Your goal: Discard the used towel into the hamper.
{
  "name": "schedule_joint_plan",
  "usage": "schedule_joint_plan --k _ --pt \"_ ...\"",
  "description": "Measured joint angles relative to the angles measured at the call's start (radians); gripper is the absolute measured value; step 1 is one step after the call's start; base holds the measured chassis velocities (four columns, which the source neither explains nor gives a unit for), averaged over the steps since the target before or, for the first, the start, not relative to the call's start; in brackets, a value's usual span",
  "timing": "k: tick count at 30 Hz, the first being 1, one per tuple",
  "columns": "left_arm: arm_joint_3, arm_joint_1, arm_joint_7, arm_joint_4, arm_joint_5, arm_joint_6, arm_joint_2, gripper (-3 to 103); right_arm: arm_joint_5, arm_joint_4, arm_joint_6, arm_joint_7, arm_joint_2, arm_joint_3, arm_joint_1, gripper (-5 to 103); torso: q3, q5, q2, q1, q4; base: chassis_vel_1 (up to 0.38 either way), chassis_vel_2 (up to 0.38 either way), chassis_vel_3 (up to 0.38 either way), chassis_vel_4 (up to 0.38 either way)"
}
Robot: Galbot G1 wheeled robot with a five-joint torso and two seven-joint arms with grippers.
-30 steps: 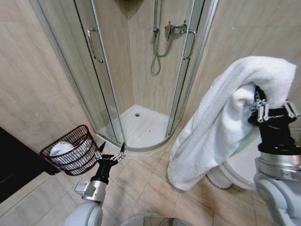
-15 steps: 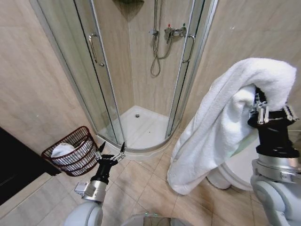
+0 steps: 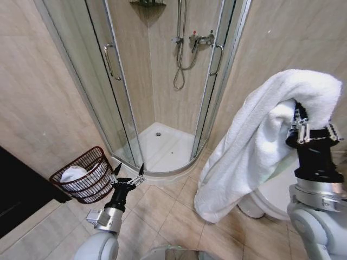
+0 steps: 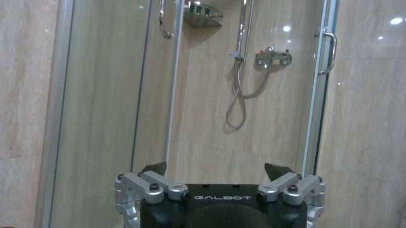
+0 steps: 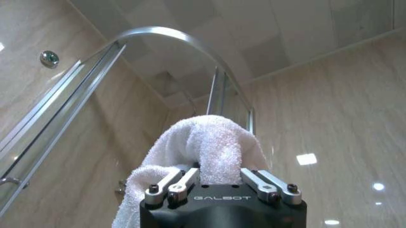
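A two-armed robot faces a corner shower stall [image 3: 162, 108] in a beige-tiled bathroom. Its right claw [image 3: 309, 127] is raised high at the robot's right, pointing upward, and is clamped on a thick white towel [image 3: 255, 146]. The towel bunches over the top of the claw and hangs down in a long fold on the side toward the shower, its lower end loose above the tiled floor [image 3: 168, 216]. In the right wrist view the towel [image 5: 203, 142] rises in a hump from between the closed fingers [image 5: 180, 179], with the curved top rail of the shower stall [image 5: 165, 38] and the ceiling behind it.

The left claw [image 3: 129, 174] is held low near the robot's front, its two fingers spread apart with nothing between them, pointing toward the curved threshold of the shower. The left wrist view shows those fingers [image 4: 155, 168] wide open before the glass doors, with the shower hose [image 4: 238, 90] and the mixer tap [image 4: 273, 57] on the far wall.

The hamper [image 3: 81, 174], a round reddish-brown wire basket, stands on the floor at the robot's left, against the wall and just beside the shower's glass door. It tilts slightly and holds something white [image 3: 72, 174]. It is well apart from the towel. A white toilet [image 3: 271, 197] shows partly behind the hanging towel at the right.
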State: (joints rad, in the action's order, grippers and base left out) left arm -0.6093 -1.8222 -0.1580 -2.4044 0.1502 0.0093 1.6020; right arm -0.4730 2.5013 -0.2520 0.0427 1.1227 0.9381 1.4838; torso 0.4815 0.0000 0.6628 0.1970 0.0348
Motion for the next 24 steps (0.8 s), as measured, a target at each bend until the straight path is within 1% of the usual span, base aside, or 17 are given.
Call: schedule_joint_plan --k 3,16,24 --pt "0.0 0.0 0.0 0.0 0.0 0.0 0.0 100 0.001 0.0 -0.003 -0.002 0.001 0.001 0.0 16 0.004 -0.0001 0.006 0.003 0.0 0.0 0.0 0.0 0.0" --pt "0.0 0.0 0.0 0.0 0.0 0.0 0.0 100 0.01 0.0 -0.023 -0.015 0.013 0.002 0.008 16 0.032 0.0 0.056 0.024 0.0 0.0 0.0 0.0 0.0" --pt "0.0 0.0 0.0 0.0 0.0 0.0 0.0 100 0.026 -0.001 -0.034 -0.03 0.031 -0.02 0.025 16 0.05 0.0 0.087 0.037 0.0 0.0 0.0 0.0 0.0"
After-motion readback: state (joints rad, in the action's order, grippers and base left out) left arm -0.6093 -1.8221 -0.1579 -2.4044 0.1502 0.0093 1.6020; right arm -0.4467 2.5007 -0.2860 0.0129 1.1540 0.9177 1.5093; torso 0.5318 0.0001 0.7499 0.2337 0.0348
